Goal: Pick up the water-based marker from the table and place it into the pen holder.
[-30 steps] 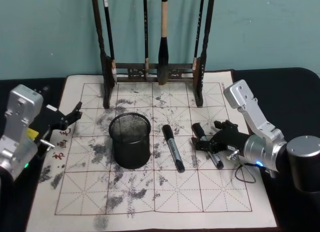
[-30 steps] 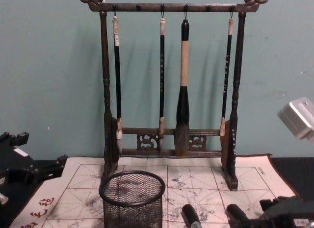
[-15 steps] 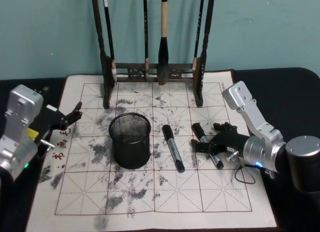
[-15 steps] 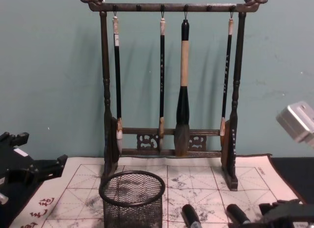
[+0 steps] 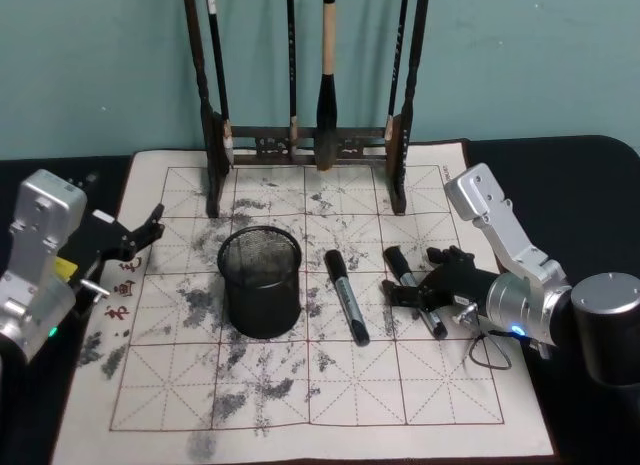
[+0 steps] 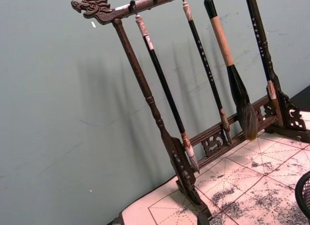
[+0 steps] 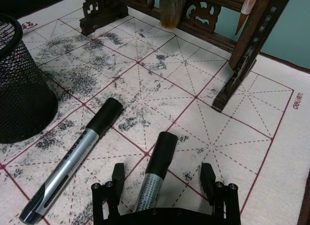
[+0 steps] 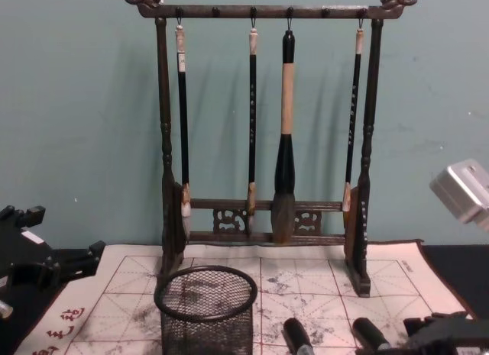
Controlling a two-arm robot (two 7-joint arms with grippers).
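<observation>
Off to the right of the pen holder [image 5: 260,283], the right gripper [image 7: 162,176] sat low over the stained mat [image 5: 400,405], its jaws apart and straddling the water-based marker [image 7: 157,162], one on each side, neither touching it. The marker lay flat on the mat, outside the holder. A second marker [image 5: 346,295] lay between it and the holder, just beside the mesh. Well to the holder's left, the left gripper [image 5: 148,232] hung idle above the mat's edge, jaws apart, holding nothing. Behind the holder stood the brush rack [image 5: 310,145] on the mat.
</observation>
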